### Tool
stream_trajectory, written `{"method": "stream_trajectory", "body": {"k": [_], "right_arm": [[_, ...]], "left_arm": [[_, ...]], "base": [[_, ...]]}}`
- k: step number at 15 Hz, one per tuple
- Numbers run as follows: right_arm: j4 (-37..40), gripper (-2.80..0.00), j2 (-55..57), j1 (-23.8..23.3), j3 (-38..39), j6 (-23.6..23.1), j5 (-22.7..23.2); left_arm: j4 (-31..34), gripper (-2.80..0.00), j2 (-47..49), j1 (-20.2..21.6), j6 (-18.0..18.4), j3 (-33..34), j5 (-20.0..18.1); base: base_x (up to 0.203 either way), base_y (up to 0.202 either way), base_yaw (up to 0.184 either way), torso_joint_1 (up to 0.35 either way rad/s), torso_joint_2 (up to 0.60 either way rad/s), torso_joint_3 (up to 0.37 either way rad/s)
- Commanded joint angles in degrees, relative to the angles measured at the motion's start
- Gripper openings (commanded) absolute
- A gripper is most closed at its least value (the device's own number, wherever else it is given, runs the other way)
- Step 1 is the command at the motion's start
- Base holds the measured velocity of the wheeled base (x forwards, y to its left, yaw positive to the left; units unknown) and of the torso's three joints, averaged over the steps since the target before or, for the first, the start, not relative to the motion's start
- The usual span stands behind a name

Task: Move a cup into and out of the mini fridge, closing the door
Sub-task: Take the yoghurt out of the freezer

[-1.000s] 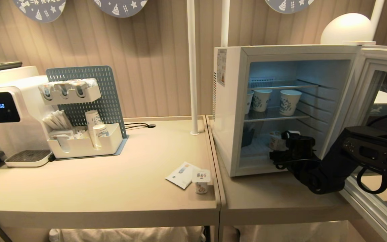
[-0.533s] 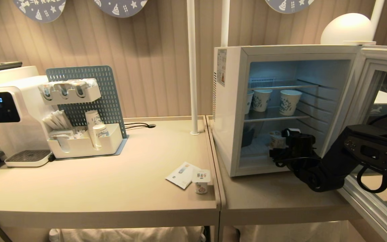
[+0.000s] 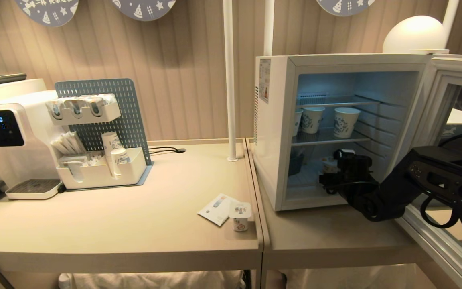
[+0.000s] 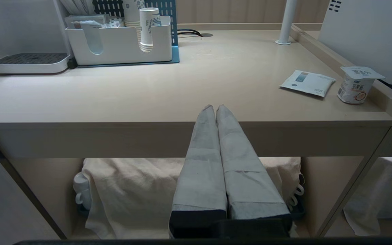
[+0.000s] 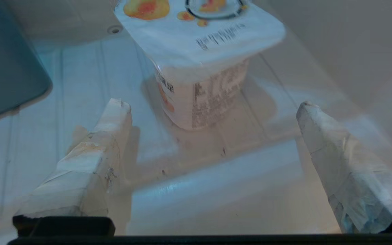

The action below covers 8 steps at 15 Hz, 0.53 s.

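The white mini fridge [image 3: 273, 132] stands on the right table with its glass door [image 3: 455, 104] swung wide open to the right. On its floor sits a foil-lidded yogurt cup [image 5: 202, 92], partly hidden in the head view [image 3: 327, 165] by my right wrist. My right gripper [image 5: 213, 105] reaches into the bottom compartment. It is open, its fingers apart on either side just short of the cup and not touching it. A second yogurt cup [image 3: 240, 216] stands on the left table's corner. My left gripper [image 4: 215, 107] is parked shut and empty before the table's front edge.
Three paper cups [image 3: 345, 120] stand on the fridge's middle wire shelf, and a dark box [image 5: 5, 68] sits on its floor. A flat packet [image 3: 217, 208] lies beside the table cup. A water dispenser [image 3: 10, 140], cup organiser [image 3: 102, 168] and white pole [image 3: 229, 80] stand farther back.
My right arm has pushed deeper into the fridge's bottom compartment, closer to the yogurt cup. Its fingers stay open. The left arm has not moved.
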Motion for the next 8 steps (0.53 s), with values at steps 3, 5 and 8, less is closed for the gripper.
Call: {"method": "stream_trajectory", "body": {"k": [3, 5, 8], "right_arm": [[2.0, 0.00, 0.7, -0.1, -3.3, 0.0, -0.1], [3.0, 0.00, 0.9, -0.1, -4.4, 0.0, -0.1], [4.4, 0.00, 1.1, -0.1, -6.2, 0.0, -0.1]], "left_arm": [[0.0, -2.80, 0.1, 0.0, 0.0, 0.1, 0.0], [0.0, -2.80, 0.1, 0.0, 0.0, 0.1, 0.0], [0.0, -2.80, 0.1, 0.0, 0.0, 0.1, 0.0]], "base": [[0.000, 0.000, 0.000, 0.000, 0.00, 0.000], [0.000, 0.000, 0.000, 0.000, 0.00, 0.000], [0.000, 0.000, 0.000, 0.000, 0.00, 0.000]]}}
